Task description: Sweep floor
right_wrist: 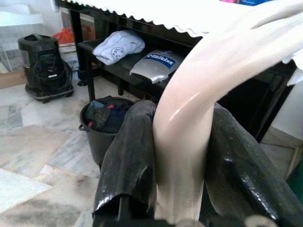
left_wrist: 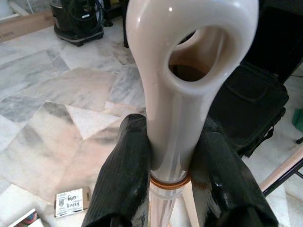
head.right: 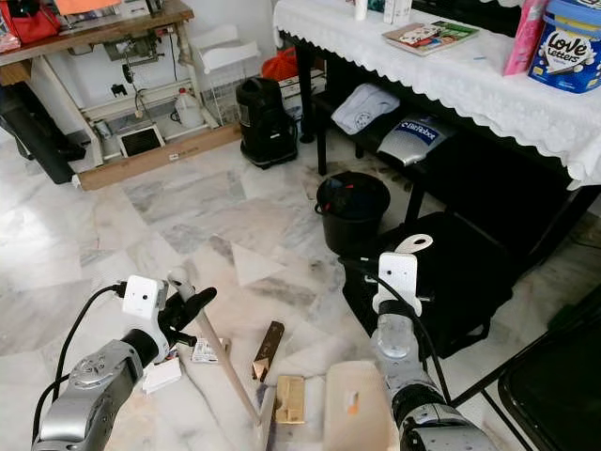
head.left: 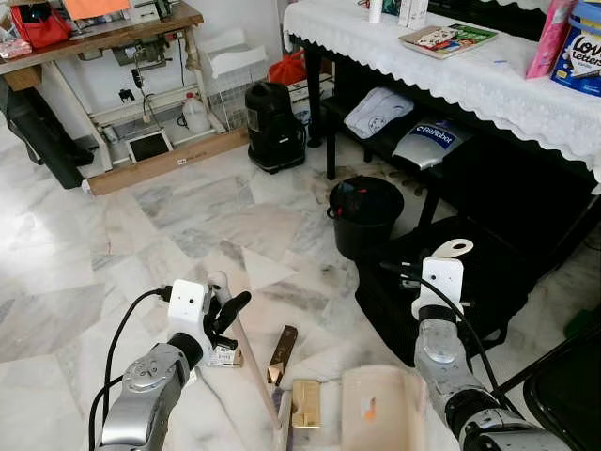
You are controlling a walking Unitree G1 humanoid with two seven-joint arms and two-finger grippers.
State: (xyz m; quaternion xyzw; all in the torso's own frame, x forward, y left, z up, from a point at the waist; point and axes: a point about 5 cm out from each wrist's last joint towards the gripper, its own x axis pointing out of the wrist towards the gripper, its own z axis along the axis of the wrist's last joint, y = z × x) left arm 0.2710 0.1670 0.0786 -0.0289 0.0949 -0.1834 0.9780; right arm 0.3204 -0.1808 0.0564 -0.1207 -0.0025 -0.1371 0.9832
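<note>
1. The left gripper is clamped on the cream broom handle; both black fingers press its sides just below the looped end, above an orange ring.
2. In the head views the left gripper sits low on the robot's left, with the broom stick slanting down from it to the floor in front of the robot.
3. The right gripper is closed around the cream dustpan handle, one finger on each side.
4. In the head views that handle's white looped end rises above the right wrist, and the dustpan lies on the floor between the two arms.
5. On the marble floor near the broom's lower end lie a brown strip, a yellowish block and a small printed card.
6. A black bucket with things inside stands ahead of the right arm, and a black bag lies just beside it.
7. Behind them is a table with a white lace cloth; folded bundles rest on a dark shelf under it.
8. A black machine stands farther back, near a wooden workbench against the wall.
</note>
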